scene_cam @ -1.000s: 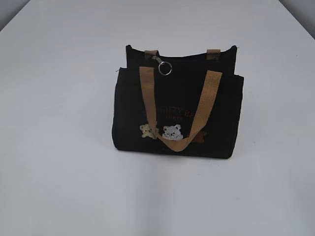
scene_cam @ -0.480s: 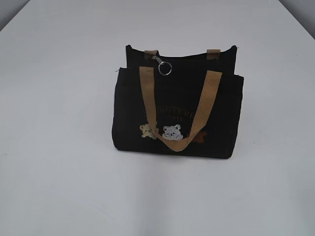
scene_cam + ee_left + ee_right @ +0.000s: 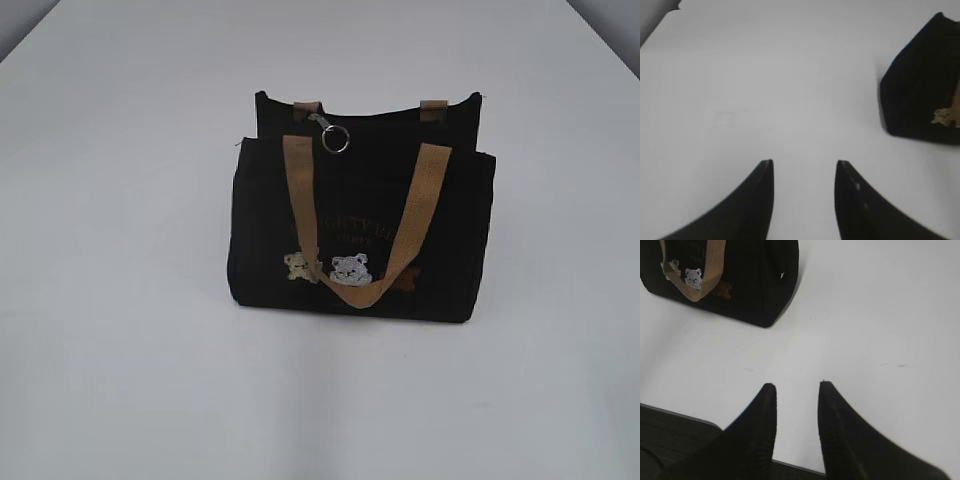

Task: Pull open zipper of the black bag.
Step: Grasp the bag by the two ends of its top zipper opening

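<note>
The left claw [image 3: 803,172] sits at the bottom of its wrist view with its two dark fingers parted and nothing between them, only bare white table [image 3: 765,90] showing in the gap. The right claw [image 3: 796,392] is at the bottom of its own view, parted a little less and just as empty. Both hang well above the table and well apart from the work, which reads as a ready pose, though the left is already moving and only the right is still.

Out from the left claw, the black bag [image 3: 920,95] fills the right edge of the frame, cut off there, with only one end and a scrap of a bear patch showing. From the right claw it lies in the upper left, cropped at the top, so its top edge is out of sight.

In the exterior view the bag stands upright at the centre of the table, its front tan handle [image 3: 300,200] drooping over the lettering. The zipper [image 3: 318,121] runs along the top edge, its pull at the upper left end with a silver ring [image 3: 335,140] hanging free, probably left out as an easy thing to pinch. Black teeth on black cloth are hard to make out; it seems closed. Neither claw appears in this view.
</note>
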`<state>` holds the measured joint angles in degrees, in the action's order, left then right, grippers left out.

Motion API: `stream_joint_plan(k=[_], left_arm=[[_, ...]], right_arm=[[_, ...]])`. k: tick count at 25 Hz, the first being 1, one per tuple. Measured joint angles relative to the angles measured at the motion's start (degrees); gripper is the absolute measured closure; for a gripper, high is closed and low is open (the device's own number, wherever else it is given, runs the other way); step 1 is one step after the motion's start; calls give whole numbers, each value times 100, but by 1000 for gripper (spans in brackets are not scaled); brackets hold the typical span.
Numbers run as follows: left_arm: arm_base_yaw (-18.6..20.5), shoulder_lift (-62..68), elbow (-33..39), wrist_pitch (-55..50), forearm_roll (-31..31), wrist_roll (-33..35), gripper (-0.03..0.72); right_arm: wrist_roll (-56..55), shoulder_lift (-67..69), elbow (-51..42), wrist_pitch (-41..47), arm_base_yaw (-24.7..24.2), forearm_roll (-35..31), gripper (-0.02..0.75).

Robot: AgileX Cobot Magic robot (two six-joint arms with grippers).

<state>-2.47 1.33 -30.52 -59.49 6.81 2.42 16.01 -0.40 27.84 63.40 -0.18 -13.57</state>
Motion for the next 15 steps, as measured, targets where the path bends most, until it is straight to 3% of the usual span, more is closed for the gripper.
stream_joint_plan(k=[2, 6, 10, 15], left_arm=[[0, 368, -31, 532, 751, 422, 379], [-7, 1614, -31, 2072, 3141, 2792, 379], [-11, 3461, -37, 2957, 5610, 6156, 379], [-78, 6170, -43, 2597, 8538, 10520, 379]], right_arm=[[0, 0, 0, 0, 0, 0, 505], [0, 0, 0, 0, 0, 0, 505], [0, 0, 0, 0, 0, 0, 505], [0, 0, 0, 0, 0, 0, 505]])
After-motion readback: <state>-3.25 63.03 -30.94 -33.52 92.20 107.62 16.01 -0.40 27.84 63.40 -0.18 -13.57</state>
